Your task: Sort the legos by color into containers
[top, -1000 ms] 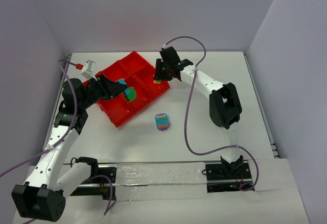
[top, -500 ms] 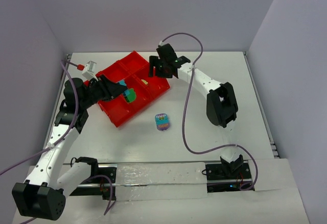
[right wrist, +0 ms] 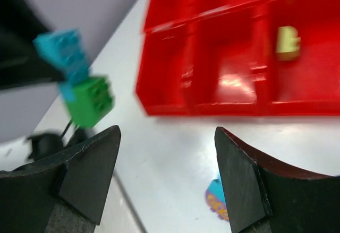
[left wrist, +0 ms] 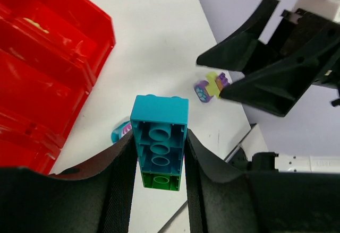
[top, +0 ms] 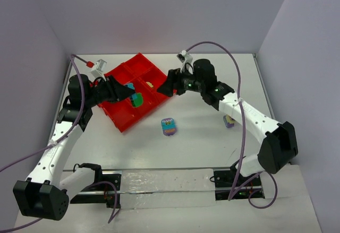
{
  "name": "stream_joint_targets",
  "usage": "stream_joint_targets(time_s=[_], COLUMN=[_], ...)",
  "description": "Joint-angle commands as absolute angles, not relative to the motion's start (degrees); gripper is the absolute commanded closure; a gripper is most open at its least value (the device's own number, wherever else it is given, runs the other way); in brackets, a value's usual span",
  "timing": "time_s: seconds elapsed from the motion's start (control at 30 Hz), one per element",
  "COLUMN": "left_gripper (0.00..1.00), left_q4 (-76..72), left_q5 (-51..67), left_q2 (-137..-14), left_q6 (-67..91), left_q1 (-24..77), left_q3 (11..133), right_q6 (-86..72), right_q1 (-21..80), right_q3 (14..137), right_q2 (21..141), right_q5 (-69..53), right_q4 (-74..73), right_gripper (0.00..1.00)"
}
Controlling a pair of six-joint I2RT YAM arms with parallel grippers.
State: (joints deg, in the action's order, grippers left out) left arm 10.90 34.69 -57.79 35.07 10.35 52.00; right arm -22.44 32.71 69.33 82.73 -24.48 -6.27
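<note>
A white table [top: 199, 137] sits boxed in by plain pale walls [top: 159, 15], apparently lit evenly from above.

Red tray [top: 121, 75] sits angled at far left. Yellow-green brick [right wrist: 287, 42] lies in one compartment. Teal-green stack [left wrist: 159, 143] is clamped in left gripper [left wrist: 159, 156], off the table. Striped clump [top: 169, 127] lies near the tray; purple-yellow clump [top: 229, 120] lies well right.

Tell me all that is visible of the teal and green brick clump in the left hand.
The clump is a teal brick joined to a green one, in glossy plastic. The left wrist view shows its hollow underside with round tubes. The left hand clamps its long sides and holds it in the air near the red tray.
</note>
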Motion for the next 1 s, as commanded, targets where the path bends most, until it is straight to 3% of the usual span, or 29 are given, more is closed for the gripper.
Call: stream_joint_targets(time_s=[0.0,0.17,0.43,0.63,0.77,0.97], left_gripper=[1.0,1.0,1.0,1.0,1.0,1.0], left_q4=[3.1,-6.9,-15.5,-16.6,-17.0,-17.4], left_q5=[46.4,54.6,59.9,60.7,60.7,60.8], left_q2=[-57.6,-58.3,-60.5,-61.0,-61.2,-61.1], left_q6=[34.2,39.4,44.6,45.2,45.5,45.6], left_q1=[10.1,10.1,10.1,10.1,10.1,10.1], left_q3=[51.8,49.8,48.2,48.8,48.7,48.5], right_q6=[-26.9,-29.3,-34.1,-31.9,-33.4,-34.2], right_q1=[32.6,32.7,33.0,34.5,35.2,36.2], right_q3=[59.8,58.5,59.2,63.0,63.5,64.5], right_q2=[80.2,80.8,81.9,84.9,86.1,87.0], right_q5=[-45.7,-50.5,-56.7,-55.9,-56.8,-57.0], right_q4=[15.5,20.7,27.3,21.5,23.2,24.4], right_gripper=[0.16,0.14,0.28,0.18,0.18,0.34])
